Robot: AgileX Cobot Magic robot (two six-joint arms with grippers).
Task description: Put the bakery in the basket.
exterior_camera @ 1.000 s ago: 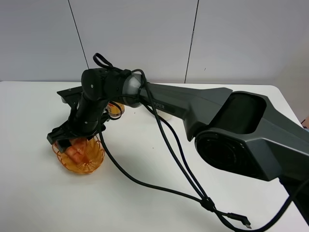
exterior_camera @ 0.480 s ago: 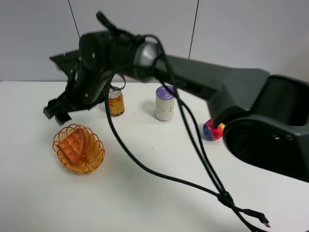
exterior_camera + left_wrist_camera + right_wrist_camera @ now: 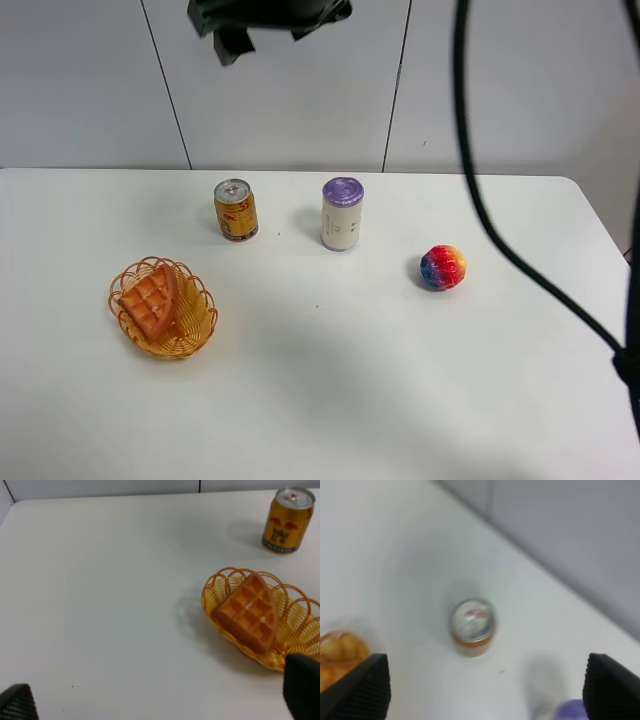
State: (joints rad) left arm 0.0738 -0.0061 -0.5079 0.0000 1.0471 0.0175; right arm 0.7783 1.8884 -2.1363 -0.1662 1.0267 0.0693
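Note:
The bakery, an orange-brown waffle wedge (image 3: pixel 150 299), lies tilted inside the orange wicker basket (image 3: pixel 195 325) on the left of the white table. The left wrist view shows the waffle (image 3: pixel 247 614) in the basket (image 3: pixel 216 587). My left gripper (image 3: pixel 160 700) is open and empty, its fingertips (image 3: pixel 302 687) wide apart, back from the basket. My right gripper (image 3: pixel 265 15) is high at the top edge of the exterior view, far above the table. In its blurred wrist view it (image 3: pixel 485 690) is open and empty, with the basket (image 3: pixel 337 655) at the edge.
A gold drink can (image 3: pixel 236 210) and a white cylinder with a purple lid (image 3: pixel 342 213) stand at the back. A rainbow ball (image 3: pixel 443 267) lies to the right. A black cable (image 3: pixel 520 260) hangs across the right side. The can also shows in both wrist views (image 3: pixel 289 520) (image 3: pixel 472 625).
My right arm has lifted from over the basket up to the top of the view. The waffle stays in the basket, released.

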